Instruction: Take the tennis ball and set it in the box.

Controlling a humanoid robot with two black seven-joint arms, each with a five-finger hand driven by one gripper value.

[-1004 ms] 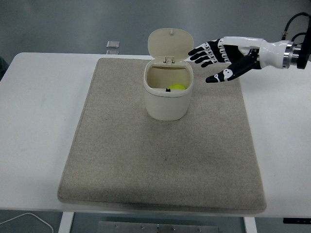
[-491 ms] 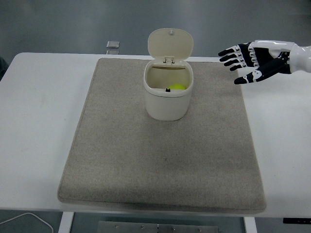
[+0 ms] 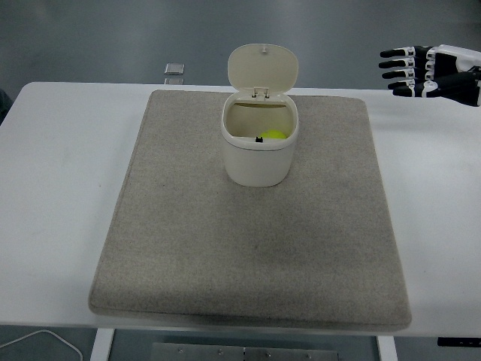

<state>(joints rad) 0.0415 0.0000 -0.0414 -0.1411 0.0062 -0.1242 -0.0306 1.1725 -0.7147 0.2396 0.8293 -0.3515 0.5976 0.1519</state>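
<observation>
Right hand [image 3: 428,71] has pulled back from beside the bin to the far right edge, fingers spread and holding nothing, well clear of the mat. White table [image 3: 60,150] carries a beige mat [image 3: 188,248], with the cream lidded box [image 3: 258,154] standing toward its far side, lid tipped back so the opening stays clear. Tennis ball [image 3: 274,135] lies inside the box, so placement looks done.

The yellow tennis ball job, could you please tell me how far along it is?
Placing looks done: the yellow tennis ball lies inside the cream plastic box, whose hinged lid stands open. Nothing is in hand: the right hand is open and empty at the picture's right edge, well clear of the box. Nothing of the pick-and-place appears left. The left arm is not visible.
</observation>
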